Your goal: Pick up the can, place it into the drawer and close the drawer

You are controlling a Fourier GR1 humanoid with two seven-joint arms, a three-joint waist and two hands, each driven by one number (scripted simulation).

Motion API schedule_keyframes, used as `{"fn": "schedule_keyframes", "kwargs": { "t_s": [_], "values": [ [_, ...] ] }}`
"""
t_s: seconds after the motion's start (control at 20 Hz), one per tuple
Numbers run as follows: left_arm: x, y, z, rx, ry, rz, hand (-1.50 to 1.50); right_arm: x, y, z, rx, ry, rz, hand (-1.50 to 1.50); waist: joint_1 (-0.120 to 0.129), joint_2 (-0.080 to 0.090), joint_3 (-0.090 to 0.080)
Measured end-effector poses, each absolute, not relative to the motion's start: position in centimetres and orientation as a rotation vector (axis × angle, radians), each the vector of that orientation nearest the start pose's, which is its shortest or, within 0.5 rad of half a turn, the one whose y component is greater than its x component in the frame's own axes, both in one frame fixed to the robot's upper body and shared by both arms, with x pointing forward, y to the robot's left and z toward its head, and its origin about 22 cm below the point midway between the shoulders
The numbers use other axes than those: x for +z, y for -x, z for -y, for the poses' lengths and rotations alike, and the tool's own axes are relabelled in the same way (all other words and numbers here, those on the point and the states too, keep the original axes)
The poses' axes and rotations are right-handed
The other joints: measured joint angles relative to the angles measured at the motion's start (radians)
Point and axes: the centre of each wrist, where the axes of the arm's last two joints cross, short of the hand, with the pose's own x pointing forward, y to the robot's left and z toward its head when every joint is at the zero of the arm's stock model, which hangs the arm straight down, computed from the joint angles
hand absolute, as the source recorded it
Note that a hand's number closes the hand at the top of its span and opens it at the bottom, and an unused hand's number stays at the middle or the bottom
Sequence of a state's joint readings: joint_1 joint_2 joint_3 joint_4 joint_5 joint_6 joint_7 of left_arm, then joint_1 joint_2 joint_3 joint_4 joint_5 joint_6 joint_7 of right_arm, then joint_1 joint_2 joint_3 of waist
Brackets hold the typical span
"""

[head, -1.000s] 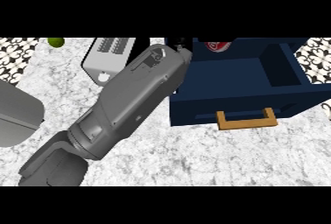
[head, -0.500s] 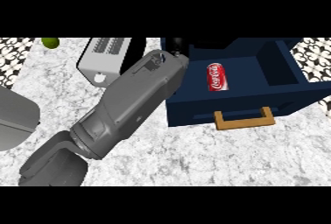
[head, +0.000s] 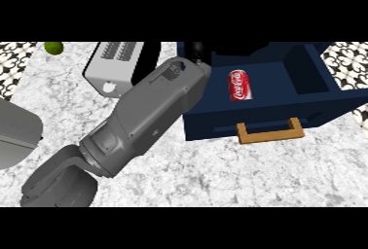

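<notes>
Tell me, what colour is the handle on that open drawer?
The handle is light brown, like wood, on the dark blue drawer; head view.

Red can (head: 241, 85) – navy drawer (head: 244, 116), tan handle (head: 269, 132) – grey-white marbled counter (head: 237, 175).

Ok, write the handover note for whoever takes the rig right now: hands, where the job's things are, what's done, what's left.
Hands: only one grey forearm shows, reaching up toward the drawer's back left corner. Its black hand is mostly hidden at the top edge; fingers cannot be judged. Which arm it is, I cannot tell. The other hand is out of view.
Things: the red cylindrical soda can lies on its side inside the open dark blue drawer, free of the hand. The drawer's wooden handle faces the robot.
Done: can is in the drawer.
Left: draw the arm clear, then push the drawer shut, probably at its front by the handle.
</notes>
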State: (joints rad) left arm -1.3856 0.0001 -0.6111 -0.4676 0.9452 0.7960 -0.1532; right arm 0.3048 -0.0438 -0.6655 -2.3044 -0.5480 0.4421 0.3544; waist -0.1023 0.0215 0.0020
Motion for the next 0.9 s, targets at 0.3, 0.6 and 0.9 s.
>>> {"fn": "schedule_keyframes", "kwargs": {
  "t_s": [0.3,0.6,0.9],
  "values": [
    [16.8,-41.8,1.5,0.095,-0.034,1.667,-1.5,14.9,-9.7,35.8,0.032,0.21,1.9,-1.5,0.012,-0.001,0.0],
    [17.3,-41.8,1.6,0.119,0.004,1.709,-1.5,16.2,-10.8,34.6,0.217,0.273,1.995,-1.5,0.023,0.001,-0.001],
    [17.8,-41.6,2.0,0.127,0.01,1.747,-1.5,17.3,-12.1,32.6,0.391,0.409,2.028,-1.5,0.05,-0.002,-0.001]
  ]
}}
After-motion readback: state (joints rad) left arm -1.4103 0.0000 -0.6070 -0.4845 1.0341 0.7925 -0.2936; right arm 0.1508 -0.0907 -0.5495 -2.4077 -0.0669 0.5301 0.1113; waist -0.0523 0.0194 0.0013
